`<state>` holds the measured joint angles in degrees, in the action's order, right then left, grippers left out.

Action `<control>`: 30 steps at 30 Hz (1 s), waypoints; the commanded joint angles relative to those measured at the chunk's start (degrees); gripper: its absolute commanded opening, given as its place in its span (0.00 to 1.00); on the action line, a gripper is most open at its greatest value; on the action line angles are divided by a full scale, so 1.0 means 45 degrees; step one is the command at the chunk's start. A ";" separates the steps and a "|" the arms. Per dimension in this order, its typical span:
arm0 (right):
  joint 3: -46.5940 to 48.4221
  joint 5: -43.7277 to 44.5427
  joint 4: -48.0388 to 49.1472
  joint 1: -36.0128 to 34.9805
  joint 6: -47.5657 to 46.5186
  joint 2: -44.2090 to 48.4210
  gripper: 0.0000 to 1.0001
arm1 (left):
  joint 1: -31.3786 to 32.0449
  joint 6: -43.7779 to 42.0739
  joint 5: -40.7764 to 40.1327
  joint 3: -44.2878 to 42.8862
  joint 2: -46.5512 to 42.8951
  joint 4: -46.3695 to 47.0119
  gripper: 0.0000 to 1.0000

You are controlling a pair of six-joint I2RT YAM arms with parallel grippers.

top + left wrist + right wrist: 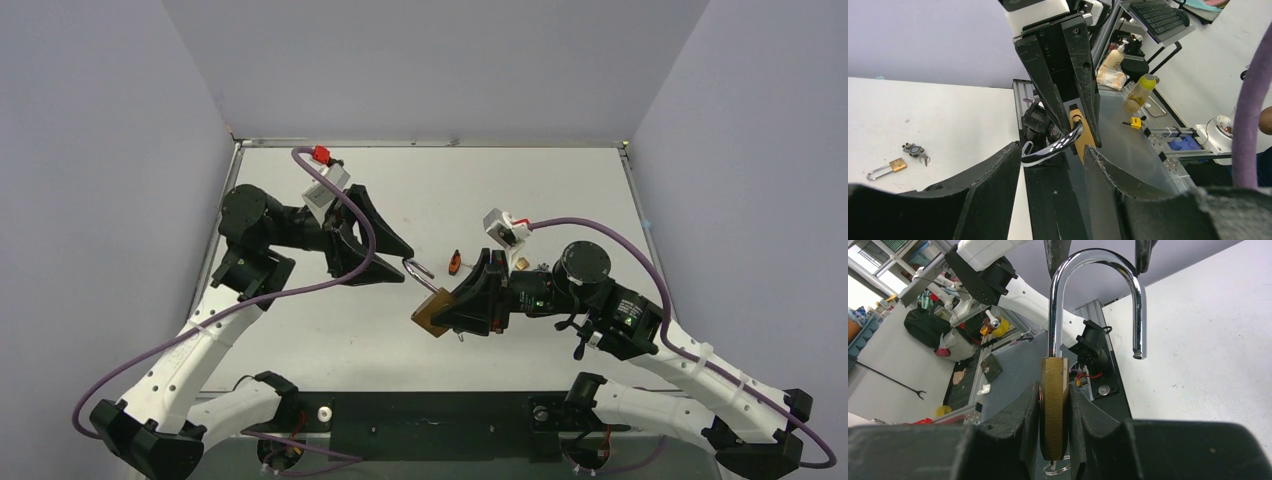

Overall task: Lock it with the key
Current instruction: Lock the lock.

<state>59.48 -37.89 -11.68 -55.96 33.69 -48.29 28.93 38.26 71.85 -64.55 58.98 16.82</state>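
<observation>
The brass padlock [431, 312] hangs over the table's [330, 340] middle, its body clamped between our right gripper's [452, 308] fingers, shackle [1054, 315] sprung open (free end clear of the body). From ten o'clock our left gripper [402, 262] straddles the shackle, fingers apart. We judge nothing locked yet: pressing the shackle home and turning the key remain.

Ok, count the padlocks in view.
2. A large brass padlock clamped in the right gripper, shackle open; a small padlock lying on the table. Others may be hidden.
</observation>
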 commanded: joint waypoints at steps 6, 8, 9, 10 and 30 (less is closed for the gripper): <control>0.0612 0.0816 0.1617 -0.0122 0.0097 0.0130 0.00 | 0.0635 -0.0673 0.0108 -0.0464 0.0057 -0.0446 0.38; 0.0576 0.0980 0.1541 -0.0107 0.0021 0.0129 0.00 | 0.0673 -0.0785 0.0099 -0.0477 0.0023 -0.0655 0.34; 0.0562 0.1086 0.1502 -0.0105 -0.0003 0.0138 0.00 | 0.0679 -0.0850 0.0074 -0.0493 -0.0009 -0.0732 0.32; 0.0547 0.1159 0.1424 -0.0093 -0.0045 0.0158 0.00 | 0.0680 -0.0897 0.0030 -0.0505 -0.0081 -0.0882 0.31; 0.0411 0.4128 0.2017 0.0006 -0.1799 0.0261 0.57 | 0.1174 -0.0578 -0.5945 -0.1381 -0.0967 -0.3027 0.00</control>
<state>59.48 -22.87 -12.45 -56.27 27.27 -48.10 33.56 33.80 56.90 -65.80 57.63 0.84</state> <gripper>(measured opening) 0.472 0.056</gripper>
